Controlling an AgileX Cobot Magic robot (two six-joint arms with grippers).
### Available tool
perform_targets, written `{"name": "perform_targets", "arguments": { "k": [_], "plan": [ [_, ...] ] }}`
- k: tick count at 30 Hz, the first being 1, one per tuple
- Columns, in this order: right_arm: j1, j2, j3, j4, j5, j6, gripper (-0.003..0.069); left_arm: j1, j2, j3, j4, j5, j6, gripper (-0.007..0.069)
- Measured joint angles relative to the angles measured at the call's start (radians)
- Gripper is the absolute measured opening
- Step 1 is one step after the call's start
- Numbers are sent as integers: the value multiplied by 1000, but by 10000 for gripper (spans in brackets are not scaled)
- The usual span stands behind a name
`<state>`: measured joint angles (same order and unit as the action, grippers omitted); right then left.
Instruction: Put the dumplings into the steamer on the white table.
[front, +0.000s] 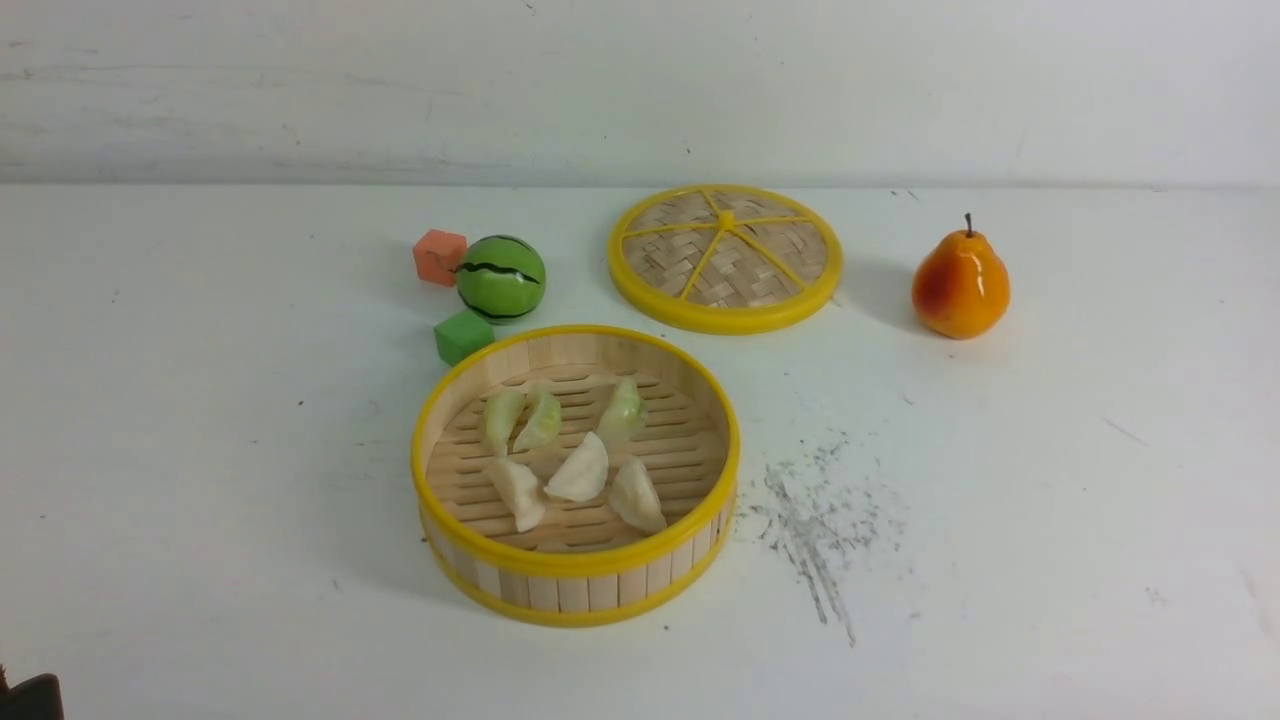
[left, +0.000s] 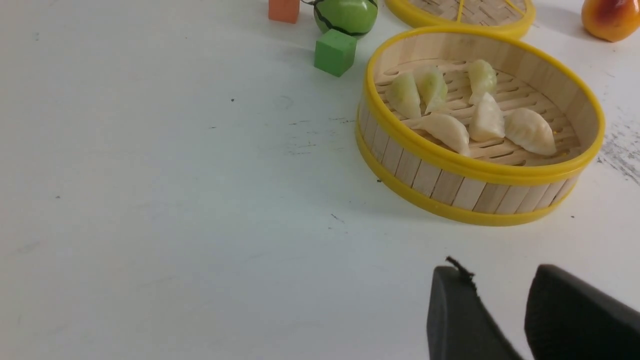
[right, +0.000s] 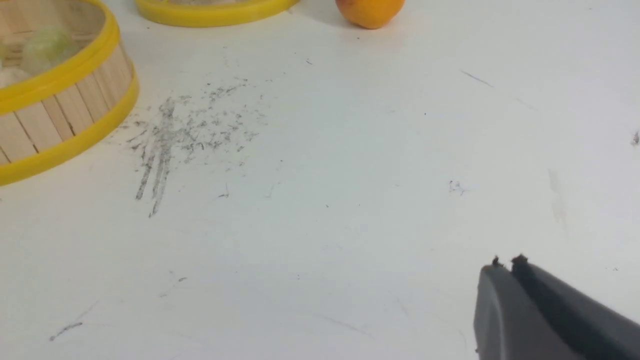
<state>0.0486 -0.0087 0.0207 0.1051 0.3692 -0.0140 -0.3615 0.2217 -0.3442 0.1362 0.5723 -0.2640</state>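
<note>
A: Where are the dumplings (front: 575, 452)?

B: All six lie on the slatted floor of the steamer (front: 560, 565), three pale green toward the far side, three cream-white nearer. The steamer stands on the white table (front: 200, 500), just left of a patch of grey scuff marks (front: 815, 520).

A: And the grippers?

B: The left gripper (left: 500, 280) hangs over bare table near the steamer, a narrow gap between its black fingers, holding nothing. The right gripper (right: 506, 265) has its fingers pressed together, also holding nothing.

A: What else is there?

B: The woven lid (front: 725, 258) behind the steamer, a pear (front: 960, 283) to its right, a toy watermelon (front: 500, 277), an orange cube (front: 439, 256) and a green cube (front: 462, 336).
</note>
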Motion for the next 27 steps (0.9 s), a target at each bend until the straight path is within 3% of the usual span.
{"name": "perform_targets", "arguments": {
  "k": [19,23,27],
  "plan": [
    [0,0,-1,1,2,0,43,1,-28,37,1,-23,0,221],
    [0,0,-1,3,2,0,48,64,-141,101,57,-16,3,213],
    [0,0,-1,3,2,0,56,149,-224,166,25,-56,3,171]
  ]
}}
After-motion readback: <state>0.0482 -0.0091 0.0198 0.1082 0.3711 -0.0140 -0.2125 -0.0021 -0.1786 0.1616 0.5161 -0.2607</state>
